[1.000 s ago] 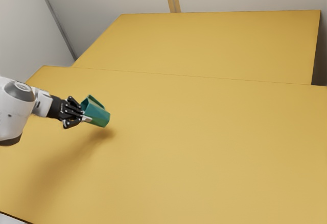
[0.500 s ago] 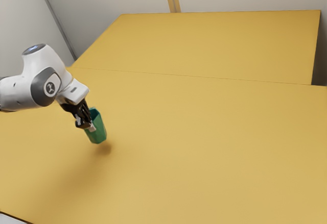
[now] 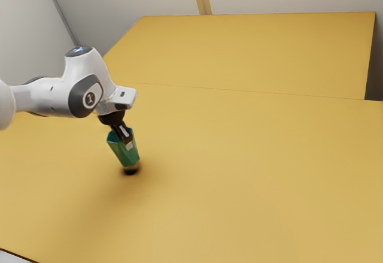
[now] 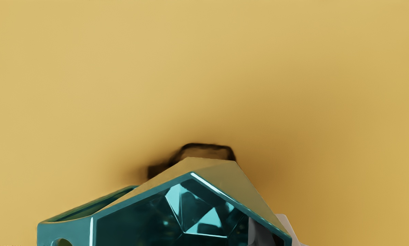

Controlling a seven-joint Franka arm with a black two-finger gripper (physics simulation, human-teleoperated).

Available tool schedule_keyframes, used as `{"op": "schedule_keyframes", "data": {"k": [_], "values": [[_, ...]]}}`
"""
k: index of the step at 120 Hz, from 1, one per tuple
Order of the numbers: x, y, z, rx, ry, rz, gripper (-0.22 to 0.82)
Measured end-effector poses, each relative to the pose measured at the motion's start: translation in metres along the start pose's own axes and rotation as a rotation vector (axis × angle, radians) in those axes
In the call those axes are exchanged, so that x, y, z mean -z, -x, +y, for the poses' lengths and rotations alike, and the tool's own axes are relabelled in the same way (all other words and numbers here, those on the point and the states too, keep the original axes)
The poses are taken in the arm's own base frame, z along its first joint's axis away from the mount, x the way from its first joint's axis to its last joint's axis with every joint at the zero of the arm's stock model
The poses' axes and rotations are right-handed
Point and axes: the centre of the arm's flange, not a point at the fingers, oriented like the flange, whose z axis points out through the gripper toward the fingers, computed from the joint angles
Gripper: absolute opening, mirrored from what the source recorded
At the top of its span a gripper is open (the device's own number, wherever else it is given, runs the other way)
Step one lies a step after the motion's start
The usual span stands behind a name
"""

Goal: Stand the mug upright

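My gripper (image 3: 127,143) points down at the mug in the exterior view, shut on its wall, with one finger inside the mug and one outside. The teal mug (image 3: 122,153) leans slightly, its mouth up toward the hand and its base just over or at the table, above a dark shadow; contact cannot be told. In the wrist view the faceted inside of the mug (image 4: 139,218) faces the camera, with the handle at one side. The gripper (image 4: 274,229) has its fingertips on either side of the mug's rim there.
A wide yellow table (image 3: 251,173) extends toward the exterior view's right, with a seam across it and a further yellow surface (image 3: 251,47) behind. Pale walls stand beyond. A dark shadow lies under the mug.
The hand has swung from nearly level to pointing down, carrying the mug lower and slightly toward the exterior view's right. The mug has turned from strongly tilted to closer to upright.
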Motion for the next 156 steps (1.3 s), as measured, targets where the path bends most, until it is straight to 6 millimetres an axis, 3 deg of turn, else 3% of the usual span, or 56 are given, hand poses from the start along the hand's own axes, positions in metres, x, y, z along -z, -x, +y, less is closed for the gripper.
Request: {"op": "schedule_keyframes", "data": {"k": [30,79,101,113,132,156], "values": [[-0.016,-0.008,0.028,0.12,0.017,-0.031,-0.18],[-0.036,-0.017,0.033,0.273,0.008,-0.036,-0.18],[-0.033,-0.021,0.036,0.31,0.011,-0.031,0.18],[-0.03,-0.024,0.037,0.328,0.015,-0.026,0.32],[-0.017,-0.032,0.034,0.365,0.033,-0.018,0.44],[0.006,-0.048,0.035,0.377,0.036,-0.004,0.51]]}}
